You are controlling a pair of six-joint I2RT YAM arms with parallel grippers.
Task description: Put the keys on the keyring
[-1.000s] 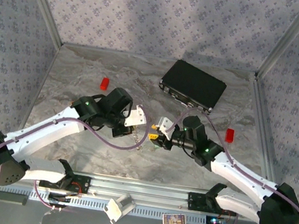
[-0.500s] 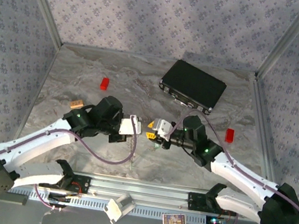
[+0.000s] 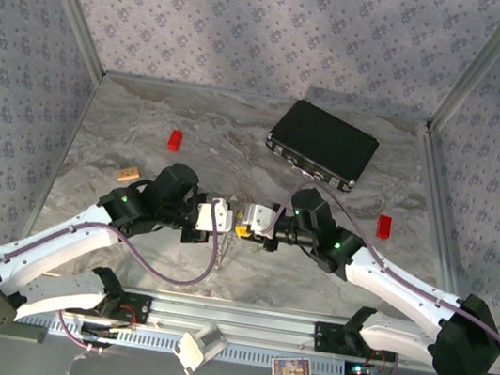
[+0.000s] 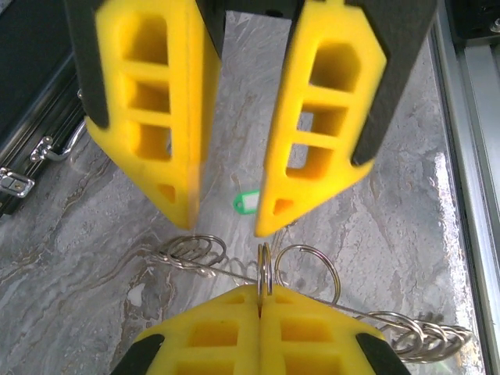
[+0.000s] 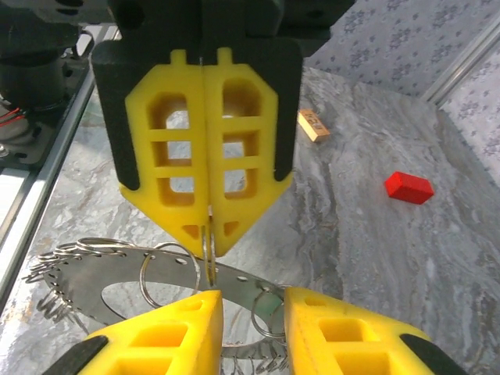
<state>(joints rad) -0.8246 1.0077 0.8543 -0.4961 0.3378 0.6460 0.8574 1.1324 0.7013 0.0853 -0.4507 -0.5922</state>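
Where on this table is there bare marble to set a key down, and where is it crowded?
Crowded: the centre, where the left gripper and right gripper meet at the keyring. Bare tabletop lies between the far-left red block and the black case, and between the grippers and the front rail.

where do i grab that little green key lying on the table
Grip the key by its green plastic head, straight down from above, pinching across its width. It seems to lie flat on the table, so no side gives a way under it, and the head is its bulkiest part; the metal blade is too small to make out.
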